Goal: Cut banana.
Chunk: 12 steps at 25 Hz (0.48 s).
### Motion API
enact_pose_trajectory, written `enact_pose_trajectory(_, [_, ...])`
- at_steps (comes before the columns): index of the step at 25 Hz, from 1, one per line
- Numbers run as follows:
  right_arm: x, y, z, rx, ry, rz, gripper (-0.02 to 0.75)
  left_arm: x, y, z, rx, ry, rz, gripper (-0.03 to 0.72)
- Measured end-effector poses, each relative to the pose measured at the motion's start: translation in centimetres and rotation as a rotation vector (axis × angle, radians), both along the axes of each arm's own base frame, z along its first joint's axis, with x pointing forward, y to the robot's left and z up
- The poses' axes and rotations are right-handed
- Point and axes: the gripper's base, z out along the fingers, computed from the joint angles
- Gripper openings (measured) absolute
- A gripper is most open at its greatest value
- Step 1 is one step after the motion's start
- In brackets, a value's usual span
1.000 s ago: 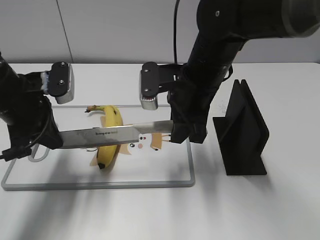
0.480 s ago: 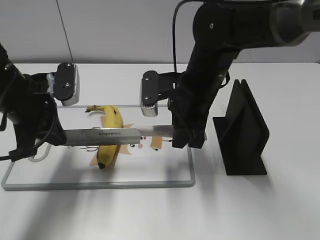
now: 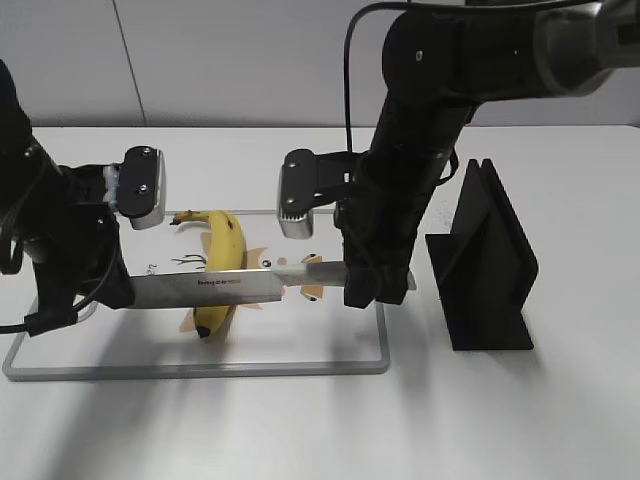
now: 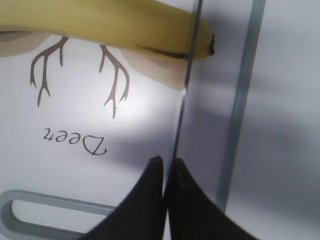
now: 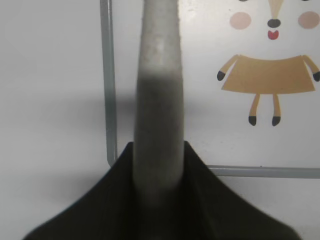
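On the white table (image 3: 200,420) we see a board (image 3: 300,340) with a grey rim and a cartoon deer print, and the banana (image 3: 218,270) lies on it, stem toward the back and dark tip toward the front edge. Across the banana a knife (image 3: 215,290) is held level, its flat side facing us, the blade passing over the fruit's lower half near the tip. From the left wrist view we look along the thin blade edge, which crosses the banana (image 4: 100,22) just short of its dark end; whether the edge has entered the peel we cannot tell.

Both arms hold the knife. Our right gripper (image 3: 362,285) is closed on the handle (image 5: 159,100), whose grey shaft runs out between the black fingers (image 5: 200,200) in the right wrist view, above the board's rim and the deer's body. Our left gripper (image 3: 80,290) is at the blade's far end, and in the left wrist view its two dark fingertips (image 4: 150,200) pinch together on the blade tip, so it is clamped on the knife as well.

To the right of the board, well apart from the banana, stands a black knife stand (image 3: 490,265), upright on the table beside the right arm.
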Motion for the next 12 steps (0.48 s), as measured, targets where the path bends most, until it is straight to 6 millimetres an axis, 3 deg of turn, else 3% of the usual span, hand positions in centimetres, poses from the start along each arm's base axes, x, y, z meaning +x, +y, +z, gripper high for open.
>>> enact_pose_trajectory(12, [0.31,0.2,-0.78,0.003,-0.01,-0.011,0.173,0.36,0.03,-0.74,0.014,-0.005,0.002,-0.014])
